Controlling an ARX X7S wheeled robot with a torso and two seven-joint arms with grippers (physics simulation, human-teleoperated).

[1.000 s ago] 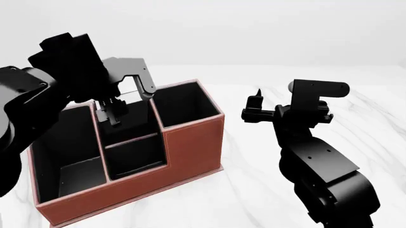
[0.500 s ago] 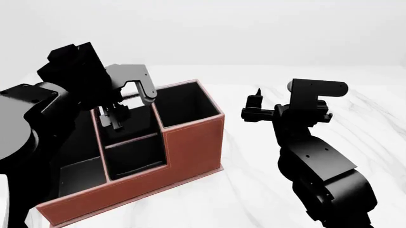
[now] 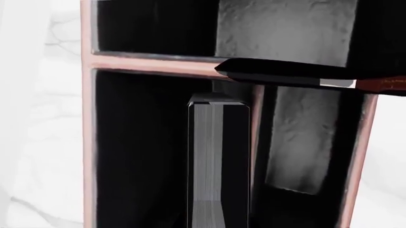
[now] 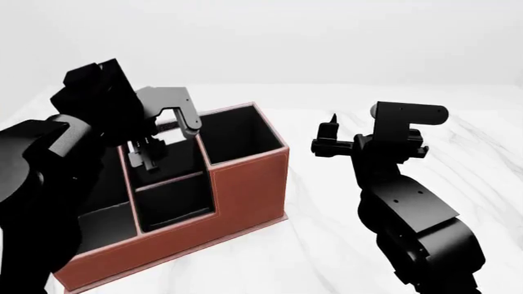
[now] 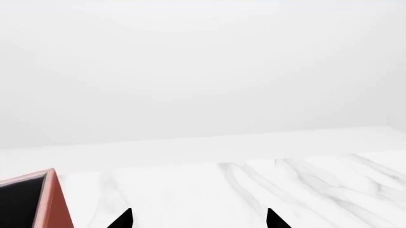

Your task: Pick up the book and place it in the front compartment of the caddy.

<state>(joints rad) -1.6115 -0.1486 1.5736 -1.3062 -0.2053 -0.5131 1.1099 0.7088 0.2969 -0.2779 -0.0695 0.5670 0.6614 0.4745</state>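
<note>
The reddish-brown caddy [image 4: 245, 190] with black insides stands on the white marble table at the left of the head view. My left gripper [image 4: 152, 153] hangs over its middle column, behind the pocket with the lowered front wall. It is shut on the book [image 3: 219, 161], which has black covers and grey-white page edges. In the left wrist view the book stands on end inside a black pocket, close along a caddy wall [image 3: 89, 142]. My right gripper [image 4: 329, 136] is open and empty, held in the air to the right of the caddy, fingertips [image 5: 123, 219] apart.
The marble table [image 4: 327, 202] stretches bare to the right of and behind the caddy. A corner of the caddy [image 5: 47, 199] shows in the right wrist view. My right arm's links [image 4: 408, 214] fill the lower right of the head view.
My left gripper has sunk slightly and shifted a little toward the caddy's front, with the book in it. The left arm's upper links have sunk away from the camera. The right arm has not moved.
</note>
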